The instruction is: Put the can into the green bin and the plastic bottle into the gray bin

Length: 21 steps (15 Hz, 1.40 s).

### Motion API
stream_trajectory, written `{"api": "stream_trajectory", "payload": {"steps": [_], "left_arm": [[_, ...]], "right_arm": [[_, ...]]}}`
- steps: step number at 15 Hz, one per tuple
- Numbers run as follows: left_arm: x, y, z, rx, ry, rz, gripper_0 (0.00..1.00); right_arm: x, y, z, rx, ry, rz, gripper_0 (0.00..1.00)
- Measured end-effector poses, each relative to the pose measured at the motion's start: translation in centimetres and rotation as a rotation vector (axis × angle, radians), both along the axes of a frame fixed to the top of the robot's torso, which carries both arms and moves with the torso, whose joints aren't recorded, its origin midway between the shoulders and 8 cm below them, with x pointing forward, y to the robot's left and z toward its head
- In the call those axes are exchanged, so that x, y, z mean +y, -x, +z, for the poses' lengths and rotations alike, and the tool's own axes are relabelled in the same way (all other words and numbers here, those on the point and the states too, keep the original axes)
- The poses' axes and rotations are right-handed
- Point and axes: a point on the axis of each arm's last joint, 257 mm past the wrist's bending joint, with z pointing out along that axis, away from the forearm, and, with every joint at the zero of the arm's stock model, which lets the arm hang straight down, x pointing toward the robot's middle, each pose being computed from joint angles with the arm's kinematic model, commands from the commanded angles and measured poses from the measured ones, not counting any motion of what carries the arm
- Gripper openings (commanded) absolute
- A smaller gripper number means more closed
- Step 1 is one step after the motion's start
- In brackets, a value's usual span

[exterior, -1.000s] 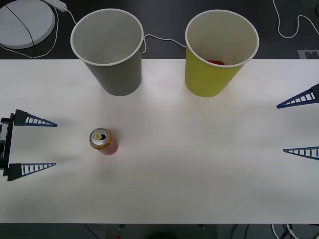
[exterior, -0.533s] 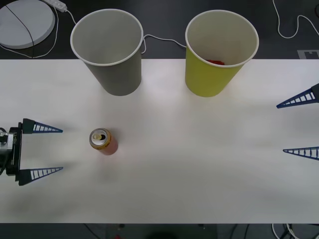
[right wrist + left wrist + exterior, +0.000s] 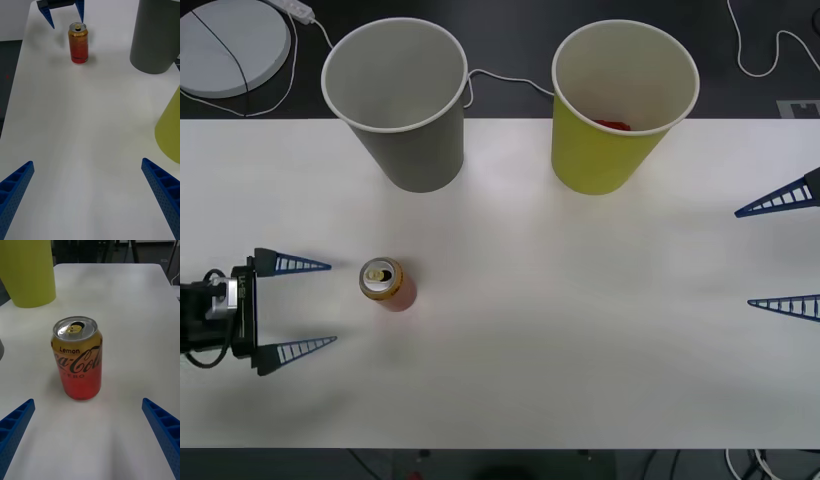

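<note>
The can (image 3: 385,283) stands upright on the white table (image 3: 580,330), left of centre, with a gold top and red-orange body (image 3: 77,363). My left gripper (image 3: 333,303) is open just to its left, fingertips short of the can and not touching it (image 3: 88,402). The gray bin (image 3: 410,150) stands at the back left and the green bin (image 3: 605,155) at the back right, with something red (image 3: 613,125) inside the green one. At the table's right side my right gripper (image 3: 743,258) rests open, far from the can (image 3: 78,43). The plastic bottle is out of view.
A white round disc (image 3: 230,45) and cables (image 3: 500,80) lie on the dark surface behind the table. Open table stretches between the can and the right gripper. In the right wrist view the gray bin (image 3: 155,33) and green bin (image 3: 170,131) stand along one side.
My left gripper has moved right along the table toward the can, still open. The can, both bins and the right arm have stayed put.
</note>
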Motion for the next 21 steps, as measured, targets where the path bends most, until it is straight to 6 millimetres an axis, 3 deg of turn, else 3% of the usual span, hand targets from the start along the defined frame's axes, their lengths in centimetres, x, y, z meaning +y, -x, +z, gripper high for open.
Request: {"api": "stream_trajectory", "payload": {"steps": [21], "left_arm": [[-9.3,-3.9,-1.3,-0.038,0.129,0.043,1.0]], "right_arm": [[0.0,0.0,0.0,0.0,0.0,0.0,1.0]]}}
